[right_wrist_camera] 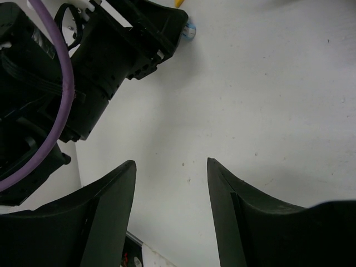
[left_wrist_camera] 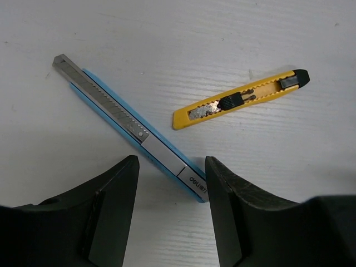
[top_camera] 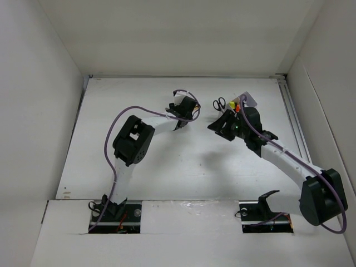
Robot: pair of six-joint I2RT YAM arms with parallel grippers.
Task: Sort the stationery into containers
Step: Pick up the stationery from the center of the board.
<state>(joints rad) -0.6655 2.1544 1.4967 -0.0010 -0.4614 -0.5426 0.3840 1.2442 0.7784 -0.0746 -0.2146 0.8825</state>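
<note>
On the white table lie a blue-and-silver cutter (left_wrist_camera: pixel 130 125) and a yellow-black cutter (left_wrist_camera: pixel 239 99), a little apart. My left gripper (left_wrist_camera: pixel 171 167) is open just above them, and the blue cutter's near end sits between its tips, close to the right finger (left_wrist_camera: pixel 222 189). In the top view the left gripper (top_camera: pixel 186 107) hides most of both cutters. The white box (top_camera: pixel 248 100) stands at the back right. Black-handled scissors (top_camera: pixel 219 103) and an orange-capped marker (top_camera: pixel 238 104) show at its left side. My right gripper (top_camera: pixel 218 125) is open beside the box and holds nothing.
The left arm's black wrist (right_wrist_camera: pixel 111 50) and purple cable (right_wrist_camera: pixel 55 83) fill the upper left of the right wrist view. A small blue item (right_wrist_camera: pixel 189 30) peeks out beside it. White walls enclose the table (top_camera: pixel 167 167) on three sides.
</note>
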